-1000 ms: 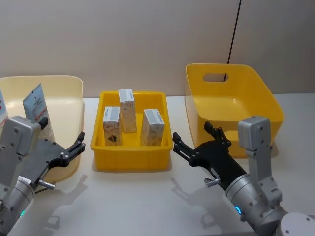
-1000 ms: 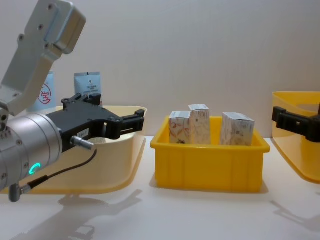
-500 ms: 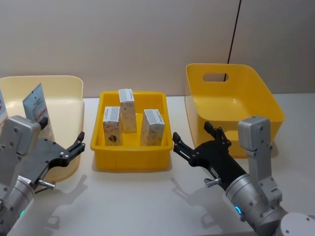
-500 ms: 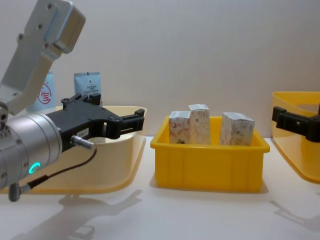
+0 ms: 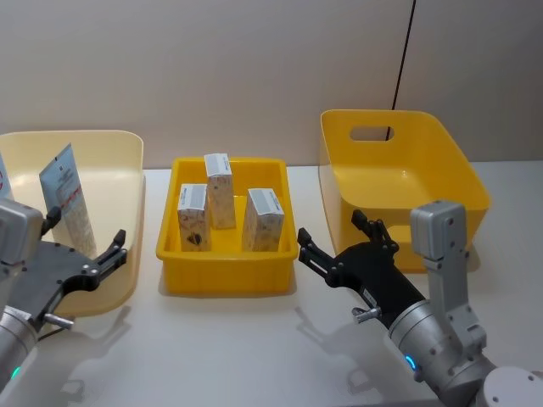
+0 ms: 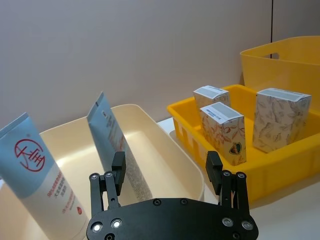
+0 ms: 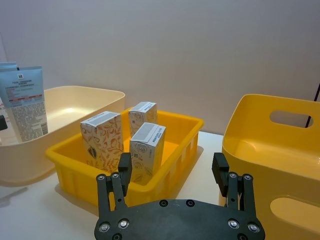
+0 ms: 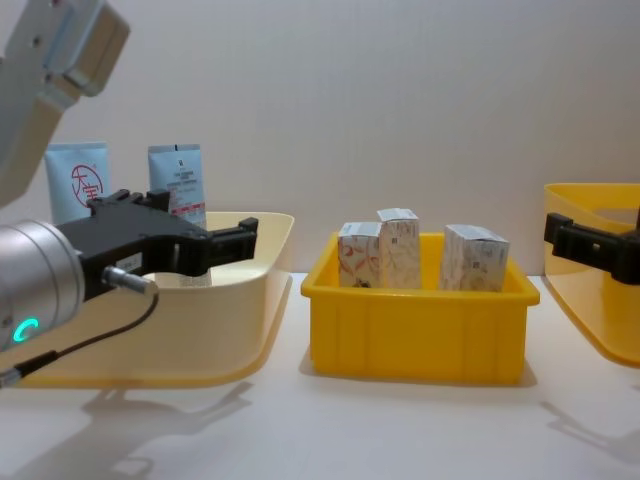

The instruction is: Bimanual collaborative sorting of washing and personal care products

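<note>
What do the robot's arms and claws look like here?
The left arm and right arm are silver-grey metal cylinders, each topped by a pale grey boxy housing and carrying a small glowing teal light. The left claw and right claw are matte black, two-fingered, on black plates studded with silver screws. A thin black cable hangs under the left arm.

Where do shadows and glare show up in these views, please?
Head view: soft shadows lie on the table in front of the yellow bin and beneath the right gripper, and a mild sheen marks the yellow tub's floor. Chest view: the left gripper casts faint shadows on the table before the cream tub.
</note>
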Available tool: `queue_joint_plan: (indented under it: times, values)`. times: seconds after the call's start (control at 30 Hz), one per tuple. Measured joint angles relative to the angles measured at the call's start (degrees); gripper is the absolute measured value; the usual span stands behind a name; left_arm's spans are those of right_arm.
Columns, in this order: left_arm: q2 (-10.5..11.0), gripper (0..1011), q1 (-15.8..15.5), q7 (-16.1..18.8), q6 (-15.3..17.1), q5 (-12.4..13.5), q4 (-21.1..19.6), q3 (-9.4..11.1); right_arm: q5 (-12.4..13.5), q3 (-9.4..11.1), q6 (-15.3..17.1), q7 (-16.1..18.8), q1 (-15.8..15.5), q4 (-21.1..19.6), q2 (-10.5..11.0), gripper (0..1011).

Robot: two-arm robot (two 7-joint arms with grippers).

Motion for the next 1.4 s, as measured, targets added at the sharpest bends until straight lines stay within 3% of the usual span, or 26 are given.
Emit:
queue_joint_plan:
  times: [0.6, 1.0, 1.4]
  values:
    - [-1.1, 1000, 0.2, -0.6, 2.6, -4.2, 0.1, -4.4, 0.0, 0.0, 0.0, 0.0, 0.0, 0.0, 0.0, 1001]
    - [-3.0, 1000, -2.7, -3.5, 3.3, -9.2, 5.3, -8.0, 0.0, 0.0, 0.0, 0.0, 0.0, 0.0, 0.0, 1001]
    - [-4.1, 1000, -6.5, -7.2, 3.4, -11.6, 11.6, -9.4, 0.0, 0.0, 0.0, 0.0, 0.0, 0.0, 0.0, 1001]
